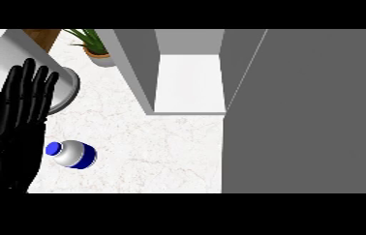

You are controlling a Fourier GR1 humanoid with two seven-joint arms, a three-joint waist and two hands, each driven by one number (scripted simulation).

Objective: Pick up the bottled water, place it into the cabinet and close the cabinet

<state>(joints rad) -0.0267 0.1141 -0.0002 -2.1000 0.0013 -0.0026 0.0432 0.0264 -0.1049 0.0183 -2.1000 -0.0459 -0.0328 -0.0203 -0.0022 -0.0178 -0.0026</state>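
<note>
Here, the bottled water (72,154) stands seemingly upright, blue-capped, blue-banded, pale-bodied.

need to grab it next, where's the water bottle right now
In the head view, the water bottle sits on the counter at lower left, beside the left hand.
</note>
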